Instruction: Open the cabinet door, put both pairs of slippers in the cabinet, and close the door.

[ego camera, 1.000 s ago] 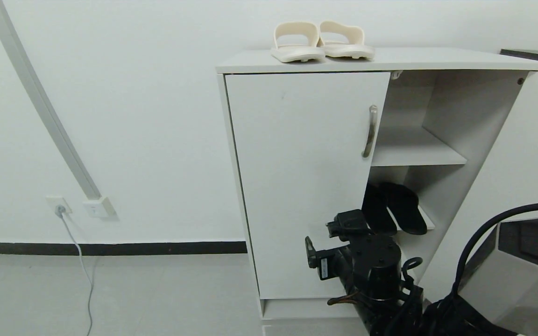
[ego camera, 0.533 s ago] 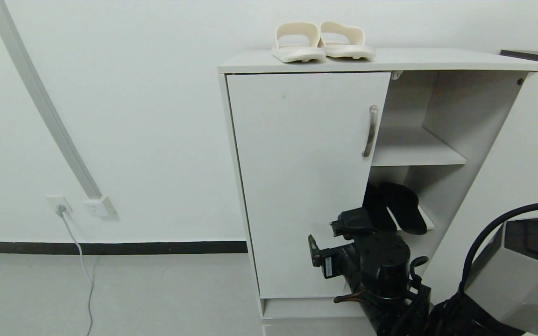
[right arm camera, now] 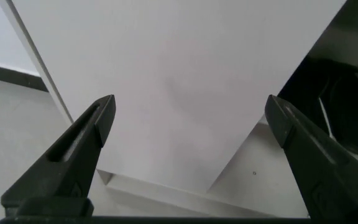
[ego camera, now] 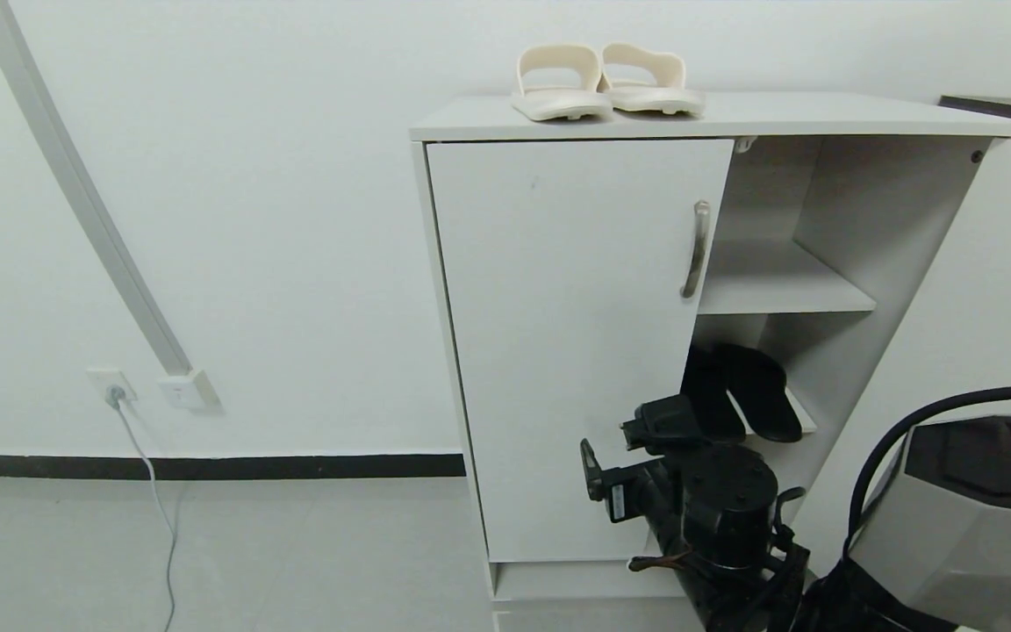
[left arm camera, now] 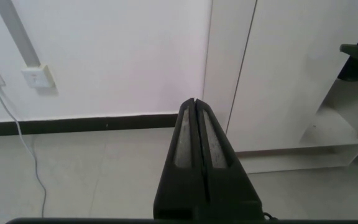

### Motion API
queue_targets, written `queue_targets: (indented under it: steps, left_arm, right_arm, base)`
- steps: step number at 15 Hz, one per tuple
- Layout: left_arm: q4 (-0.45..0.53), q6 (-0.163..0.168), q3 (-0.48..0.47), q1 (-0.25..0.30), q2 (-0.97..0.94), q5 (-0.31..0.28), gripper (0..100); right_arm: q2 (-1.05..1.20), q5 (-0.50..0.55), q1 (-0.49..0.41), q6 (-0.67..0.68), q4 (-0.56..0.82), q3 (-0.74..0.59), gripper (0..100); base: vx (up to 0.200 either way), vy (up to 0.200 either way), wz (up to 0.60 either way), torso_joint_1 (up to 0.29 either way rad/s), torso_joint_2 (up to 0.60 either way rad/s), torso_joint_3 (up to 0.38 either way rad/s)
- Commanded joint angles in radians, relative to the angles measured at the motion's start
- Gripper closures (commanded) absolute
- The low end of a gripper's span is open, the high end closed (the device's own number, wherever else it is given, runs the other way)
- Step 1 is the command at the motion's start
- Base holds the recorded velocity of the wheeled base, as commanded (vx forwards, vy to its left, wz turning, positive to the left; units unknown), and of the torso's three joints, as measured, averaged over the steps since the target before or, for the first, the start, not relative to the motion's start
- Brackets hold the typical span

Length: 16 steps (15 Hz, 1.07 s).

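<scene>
Though half hidden, black slippers in cabinet.

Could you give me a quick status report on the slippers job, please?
Left gripper shut, empty. Right gripper open, facing the closed left door. Black slippers shelved inside; cream slippers on the cabinet top. Right door open, way clear.

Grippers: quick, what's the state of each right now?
Left gripper: shut, holding nothing.
Right gripper: open, holding nothing.

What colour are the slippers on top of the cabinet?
Cream slippers, best seen in the head view.
</scene>
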<state>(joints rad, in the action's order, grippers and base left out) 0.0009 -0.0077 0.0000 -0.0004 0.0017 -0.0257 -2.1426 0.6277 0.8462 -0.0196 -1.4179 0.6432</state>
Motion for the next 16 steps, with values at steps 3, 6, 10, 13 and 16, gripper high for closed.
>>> queue_targets:
  steps: [3, 6, 10, 13, 16]
  left_arm:
    - [-0.001, 0.0, 0.0, -0.001, 0.0, 0.0, 100]
    - [0.001, 0.0, 0.0, -0.001, 0.0, 0.001, 100]
    - [-0.001, -0.006, 0.0, -0.001, 0.0, 0.001, 100]
    - [-0.001, 0.002, 0.0, 0.0, 0.0, 0.0, 100]
    - [-0.001, 0.002, 0.0, 0.0, 0.0, 0.0, 100]
  right_arm:
    - [-0.007, 0.001, -0.001, 0.0, -0.001, 0.003, 0]
    - [-0.007, 0.001, -0.001, 0.0, -0.001, 0.001, 0]
    - [-0.007, 0.0, -0.001, 0.001, -0.001, 0.0, 0]
    - [-0.008, 0.001, -0.004, 0.009, -0.021, -0.013, 0]
    - [0.001, 0.0, -0.007, 0.007, -0.026, -0.019, 0]
  base:
    - [0.0, 0.0, 0.0, 0.006, -0.19, -0.313]
    - [0.0, 0.0, 0.0, 0.038, -0.52, -0.373]
    - [0.0, 0.0, 0.0, 0.099, -0.47, -0.353]
    - [0.0, 0.0, 0.0, 0.137, -0.46, -0.333]
    - [0.0, 0.0, 0.0, 0.157, -0.48, -0.32]
